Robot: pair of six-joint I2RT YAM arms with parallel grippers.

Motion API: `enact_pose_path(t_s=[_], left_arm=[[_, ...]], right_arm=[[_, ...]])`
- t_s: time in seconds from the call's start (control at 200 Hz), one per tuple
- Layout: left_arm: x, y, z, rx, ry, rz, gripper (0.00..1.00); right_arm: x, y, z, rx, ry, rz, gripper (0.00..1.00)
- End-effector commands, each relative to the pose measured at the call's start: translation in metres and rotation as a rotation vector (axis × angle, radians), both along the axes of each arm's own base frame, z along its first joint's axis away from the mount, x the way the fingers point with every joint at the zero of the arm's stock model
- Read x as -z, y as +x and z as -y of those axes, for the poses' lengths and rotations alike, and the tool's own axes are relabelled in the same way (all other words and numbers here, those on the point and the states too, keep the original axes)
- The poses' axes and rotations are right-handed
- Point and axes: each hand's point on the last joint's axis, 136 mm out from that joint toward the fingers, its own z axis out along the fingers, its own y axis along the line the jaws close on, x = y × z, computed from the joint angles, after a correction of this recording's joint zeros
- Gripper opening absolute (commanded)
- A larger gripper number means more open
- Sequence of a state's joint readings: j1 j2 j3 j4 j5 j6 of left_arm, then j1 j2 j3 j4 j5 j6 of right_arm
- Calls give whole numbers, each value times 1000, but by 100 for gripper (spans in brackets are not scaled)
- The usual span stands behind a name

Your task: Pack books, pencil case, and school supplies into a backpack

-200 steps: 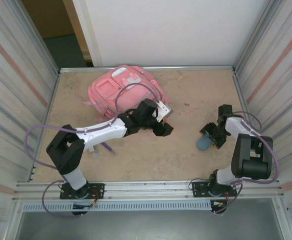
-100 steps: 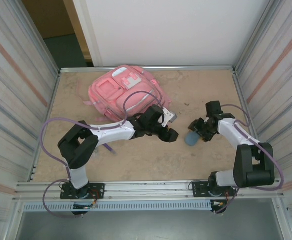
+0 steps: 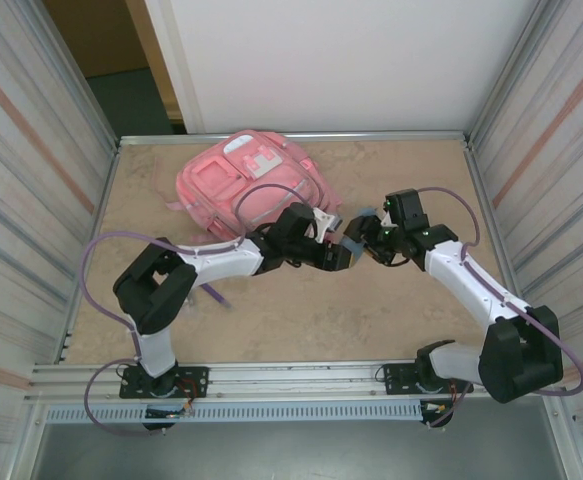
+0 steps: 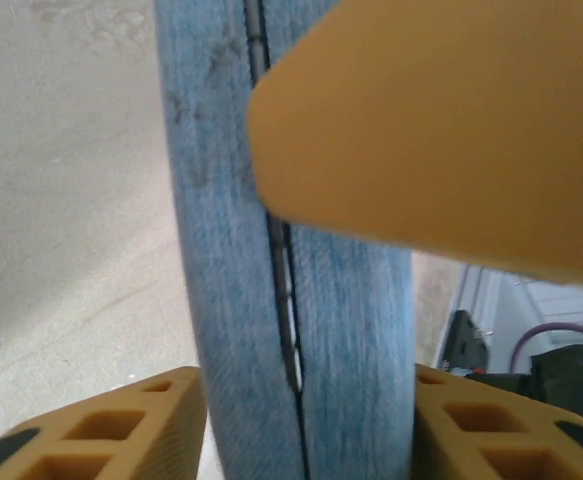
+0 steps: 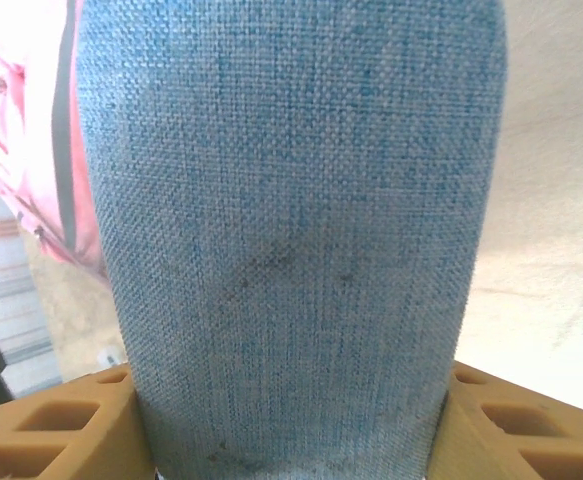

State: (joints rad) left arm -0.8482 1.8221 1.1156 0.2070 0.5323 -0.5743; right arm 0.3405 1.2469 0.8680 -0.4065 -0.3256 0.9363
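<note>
Pencil case (image 5: 291, 200), shifted leftward, clamped by left end effector (image 4: 306, 440) and right end effector (image 5: 291, 430).

The overhead camera sits above and behind the arm bases (image 3: 161, 380) at 6 o'clock, looking down and toward 12, far enough to take in the whole beige tabletop (image 3: 291, 320). The wrist cameras look out along the left pincer (image 4: 301, 410) and the right pincer (image 5: 291, 410), very close to the slate-blue oblong fabric pouch (image 5: 291, 200), which all three views share.
</note>
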Motion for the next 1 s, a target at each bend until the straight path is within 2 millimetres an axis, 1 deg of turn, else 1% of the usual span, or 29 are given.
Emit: enact_pose_path(t_s=[0.0,0.045,0.08,0.15,0.18,0.251,0.336,0.361,0.396,0.421,0.456,0.531,0.616,0.692,0.782,0.822,0.907,0.992], left_arm=[[-11,4,-1,-7,-62,18,36],[-15,6,-3,-11,-73,31,28],[-18,7,-5,-14,-81,38,24],[-24,6,-9,-11,-99,26,21],[-28,5,-11,-3,-110,20,21],[-38,1,-17,13,-142,-6,20],[-46,-3,-28,10,-142,-41,20],[-49,-5,-31,15,-140,-50,20],[-57,-7,-34,22,-164,-64,20],[-64,-7,-36,25,-194,-81,20],[-72,-8,-39,27,-244,-108,20],[-85,-6,-48,15,-316,-163,20],[-101,-7,-54,37,-351,-177,21],[-117,-13,-56,66,-387,-153,23],[-135,-21,-59,101,-432,-116,24],[-140,-23,-60,108,-442,-105,24],[-145,-24,-59,116,-449,-105,24],[-150,-26,-57,135,-471,-108,24]], right_arm=[[-31,5,-23,-33,93,59,58],[-31,5,-25,-41,89,63,58],[-32,5,-26,-47,87,67,58],[-35,7,-24,-51,74,82,61],[-38,8,-23,-63,63,100,65],[-47,11,-20,-89,33,160,78],[-66,12,-18,-141,59,241,85],[-75,12,-18,-157,89,266,87],[-86,11,-18,-184,142,308,89],[-98,10,-19,-206,183,361,90],[-109,9,-19,-224,226,415,90],[-121,8,-11,-226,249,478,86],[-123,9,-2,-217,253,490,86],[-122,10,0,-205,276,496,87],[-119,11,-7,-233,328,491,87],[-120,12,-12,-248,355,487,84],[-124,12,-23,-280,385,497,83],[-134,7,-35,-330,399,538,82]])
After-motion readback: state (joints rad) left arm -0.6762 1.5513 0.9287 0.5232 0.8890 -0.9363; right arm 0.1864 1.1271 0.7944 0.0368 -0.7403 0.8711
